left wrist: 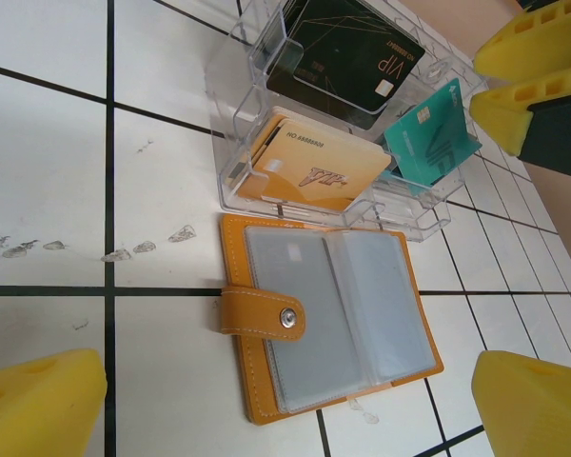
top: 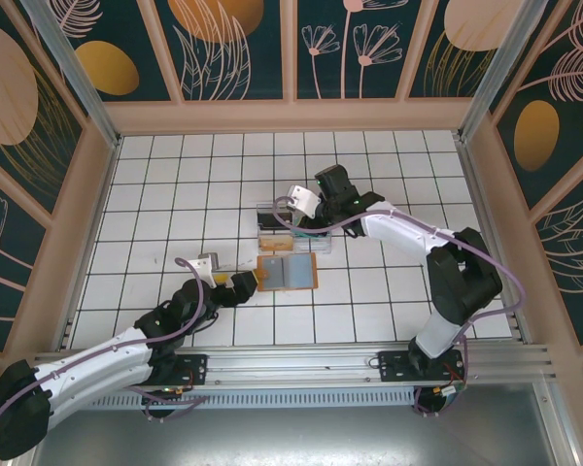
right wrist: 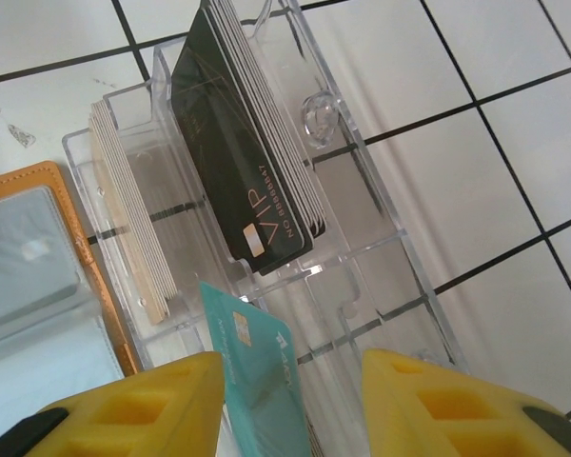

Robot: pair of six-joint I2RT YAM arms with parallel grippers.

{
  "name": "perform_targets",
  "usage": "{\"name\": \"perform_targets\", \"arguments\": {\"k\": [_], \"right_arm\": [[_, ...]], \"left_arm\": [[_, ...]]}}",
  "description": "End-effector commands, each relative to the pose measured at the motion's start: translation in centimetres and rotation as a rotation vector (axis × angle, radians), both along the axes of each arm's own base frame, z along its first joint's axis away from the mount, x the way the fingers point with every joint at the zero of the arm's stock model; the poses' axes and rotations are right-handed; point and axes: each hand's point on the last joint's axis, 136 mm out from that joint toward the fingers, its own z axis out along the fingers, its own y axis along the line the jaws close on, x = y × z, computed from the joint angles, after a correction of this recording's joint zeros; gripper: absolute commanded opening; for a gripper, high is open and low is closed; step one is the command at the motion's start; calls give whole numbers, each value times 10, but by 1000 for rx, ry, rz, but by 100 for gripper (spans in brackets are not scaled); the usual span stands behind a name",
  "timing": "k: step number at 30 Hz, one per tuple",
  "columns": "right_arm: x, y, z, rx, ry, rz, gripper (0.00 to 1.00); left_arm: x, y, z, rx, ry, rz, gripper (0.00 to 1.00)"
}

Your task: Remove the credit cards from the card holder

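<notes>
The tan-orange card holder (top: 287, 273) lies open and flat on the tiles, its pale blue-grey pockets up and its snap strap (left wrist: 263, 314) folded onto the left page. My left gripper (left wrist: 285, 419) hangs open just off its left edge, touching nothing. Behind it stands the clear tray (top: 288, 233) with black VIP cards (right wrist: 243, 162), tan cards (left wrist: 309, 169) and a teal card (right wrist: 257, 376). The teal card leans upright in a tray slot beside one finger of my right gripper (right wrist: 295, 414), whose jaws stand partly open over the tray.
The card holder (left wrist: 333, 314) nearly touches the tray's front wall (left wrist: 362, 211). My right gripper's yellow fingers (left wrist: 533, 76) hang at the tray's far right corner. White tiles spread all round, bounded by wooden walls (top: 87, 184).
</notes>
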Motion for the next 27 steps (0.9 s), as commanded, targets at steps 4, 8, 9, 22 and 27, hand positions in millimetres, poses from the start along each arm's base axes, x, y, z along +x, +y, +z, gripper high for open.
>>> {"name": "perform_targets", "arguments": {"k": [4, 8, 9, 22, 27], "right_arm": [[6, 1, -4, -2, 24, -10, 42], [8, 0, -7, -10, 20, -21, 42], [8, 0, -8, -12, 17, -21, 42], [-1, 1, -3, 5, 25, -1, 20], [-7, 2, -4, 5, 32, 12, 16]], "left_arm": [[0, 3, -3, 9, -1, 15, 99], [0, 4, -4, 13, 1, 16, 99], [0, 4, -5, 13, 2, 17, 99], [0, 5, -6, 15, 3, 19, 99], [0, 5, -6, 14, 3, 19, 99]]}}
